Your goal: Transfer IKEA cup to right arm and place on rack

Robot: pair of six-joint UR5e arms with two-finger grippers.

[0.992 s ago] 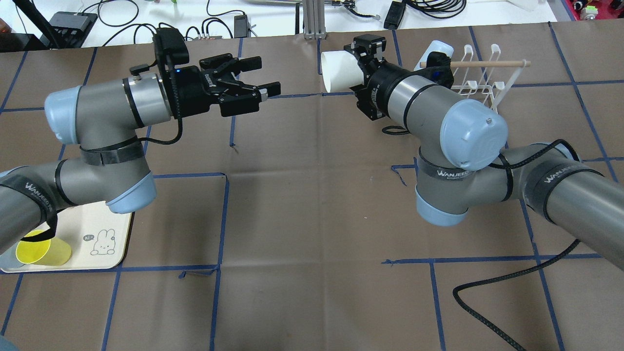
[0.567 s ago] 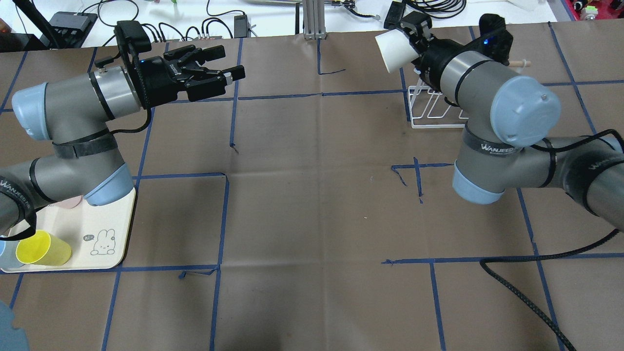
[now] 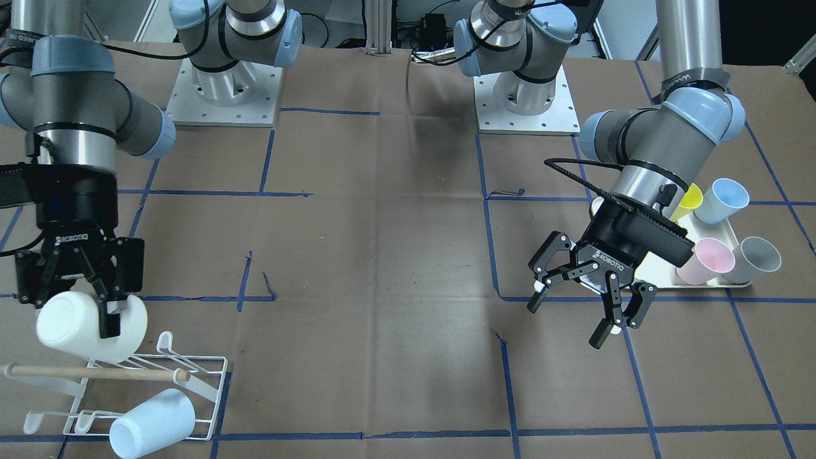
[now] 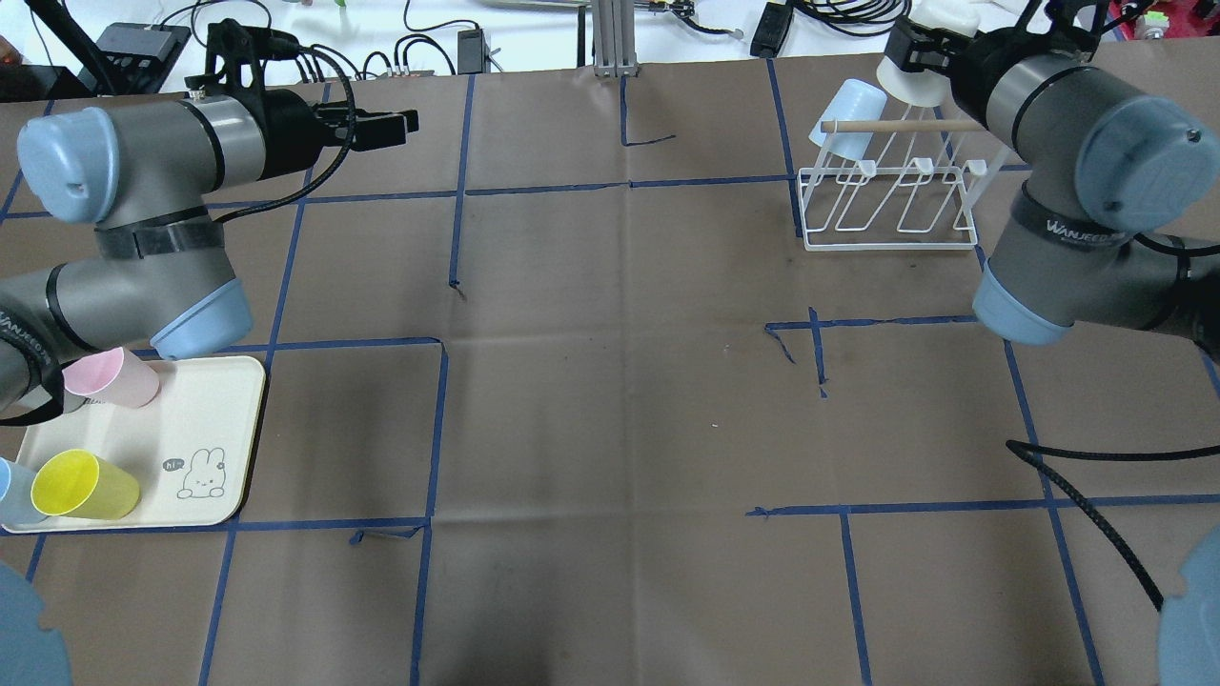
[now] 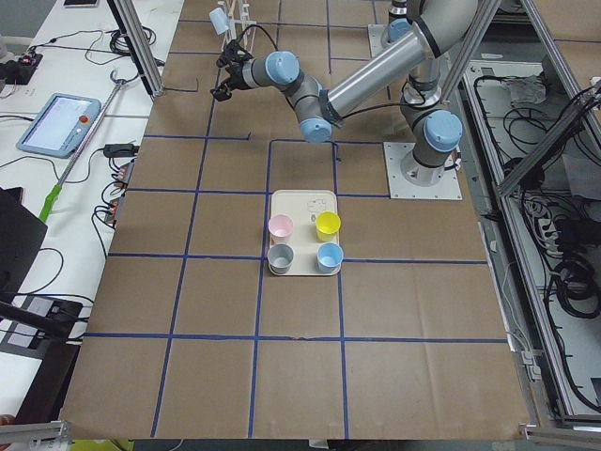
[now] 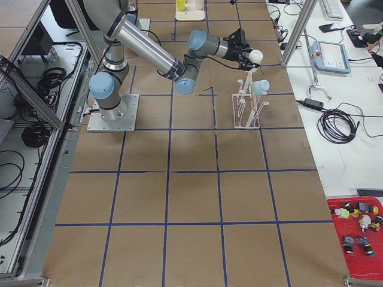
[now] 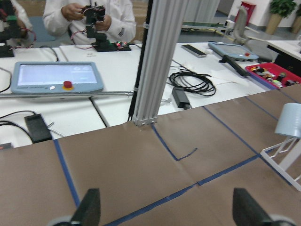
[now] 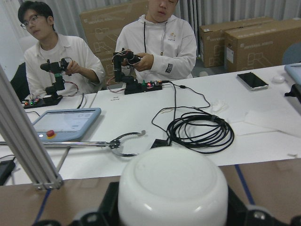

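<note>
In the lower left of the front-facing view, a white cup [image 3: 80, 328] is gripped by the right claw [image 3: 76, 299] and held on its side just above the wooden dowel [image 3: 95, 373] of the white wire rack [image 3: 213, 382]. Whether cup and rack touch cannot be told. A pale blue cup [image 3: 152, 424] is seated on the rack's near end. At right centre, the left claw [image 3: 583, 319] is spread wide above the brown surface [image 3: 382, 287], in front of a cream tray [image 3: 656, 275] of coloured cups.

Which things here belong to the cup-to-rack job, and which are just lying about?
Job: white cup, held by the right tool; rack; left tool, open and empty.

Lying about: cream tray; pink cup, yellow cup, grey cup, blue cup on it; pale cup already on the rack.
</note>
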